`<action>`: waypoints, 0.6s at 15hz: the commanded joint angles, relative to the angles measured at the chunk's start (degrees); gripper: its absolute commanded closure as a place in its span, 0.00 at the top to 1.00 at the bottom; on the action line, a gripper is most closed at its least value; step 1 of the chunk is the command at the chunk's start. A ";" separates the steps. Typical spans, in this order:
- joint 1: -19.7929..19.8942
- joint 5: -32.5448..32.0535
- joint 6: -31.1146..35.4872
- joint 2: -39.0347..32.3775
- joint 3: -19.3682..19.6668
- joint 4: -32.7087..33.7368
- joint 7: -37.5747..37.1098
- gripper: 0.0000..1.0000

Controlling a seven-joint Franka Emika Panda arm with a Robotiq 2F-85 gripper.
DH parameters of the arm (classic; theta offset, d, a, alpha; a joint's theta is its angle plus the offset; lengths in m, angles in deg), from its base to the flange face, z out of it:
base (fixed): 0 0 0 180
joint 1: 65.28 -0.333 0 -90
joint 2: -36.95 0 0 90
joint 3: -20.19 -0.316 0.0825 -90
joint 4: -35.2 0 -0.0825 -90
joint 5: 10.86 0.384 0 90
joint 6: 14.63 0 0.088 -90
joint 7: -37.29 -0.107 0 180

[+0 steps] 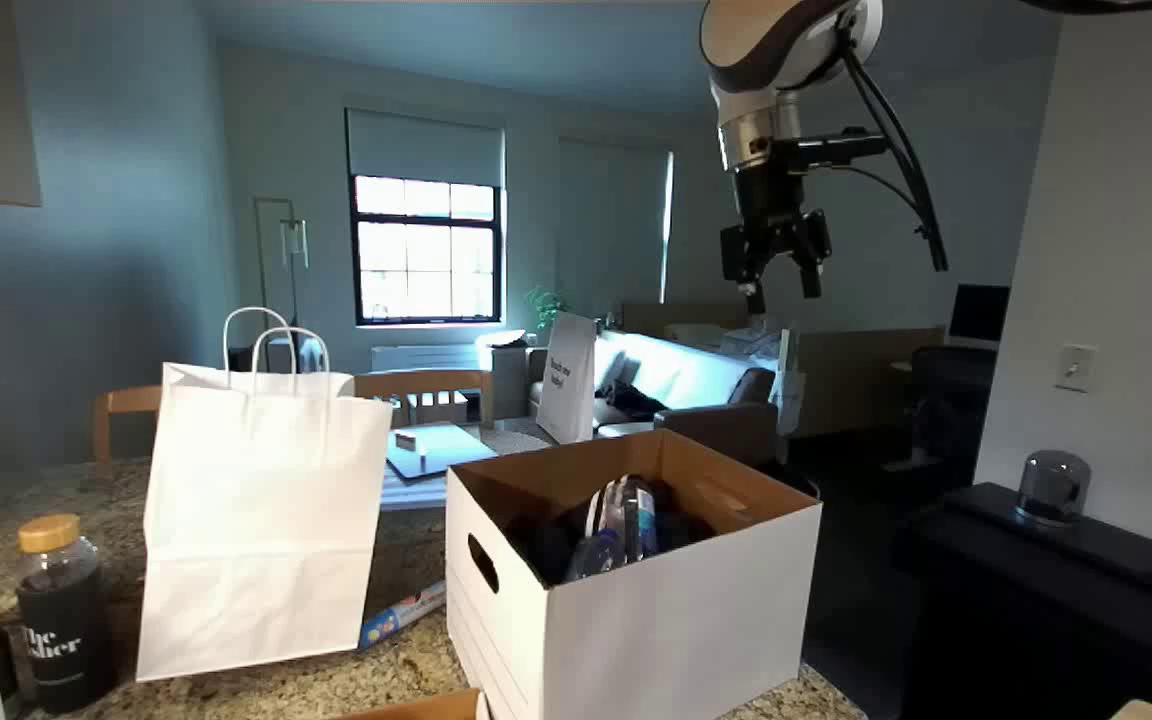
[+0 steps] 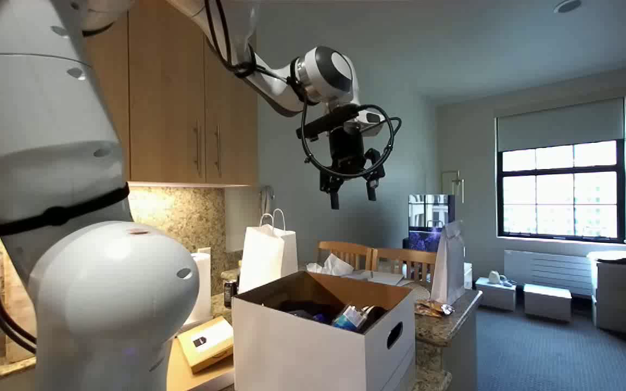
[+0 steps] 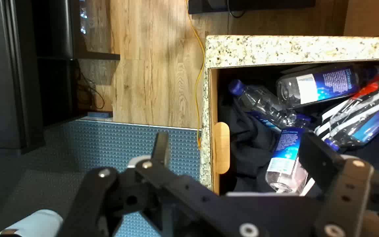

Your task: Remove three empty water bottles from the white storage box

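Note:
The white storage box (image 1: 676, 630) stands with its top uncovered on the counter in both exterior views. Several water bottles lie inside on dark cloth. In the wrist view I make out a bottle (image 3: 286, 148) with a blue label, a bottle (image 3: 324, 86) near the box wall, and a blue-capped bottle (image 3: 257, 98). Bottles at the right overlap a striped item. Well above the box hangs my gripper (image 2: 353, 199), fingers spread wide and nothing between them. In the wrist view one finger (image 3: 161, 148) is left of the box wall (image 3: 213, 98); the other partly covers a bottle.
A white paper bag (image 1: 266, 530) with loop handles and a dark glass jar (image 1: 61, 620) stand beside the box. Another paper bag (image 2: 449, 266) is further along the counter. A yellow carton (image 2: 204, 345) lies close by. The stone counter edge (image 3: 206, 49) runs right alongside the box.

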 commanded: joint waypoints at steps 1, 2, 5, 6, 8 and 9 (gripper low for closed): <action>-0.90 -0.20 -0.15 -0.05 0.76 0.11 -0.21 1.00; -0.90 -0.20 -0.15 -0.05 0.76 0.11 -0.21 1.00; -0.90 -0.20 -0.15 -0.05 0.76 0.11 -0.21 1.00; -1.21 0.28 -0.53 -2.17 0.64 1.37 0.00 1.00; -1.50 3.02 0.02 -4.30 0.89 2.43 -1.79 1.00; -1.52 3.66 1.04 -5.47 1.02 2.90 -2.40 1.00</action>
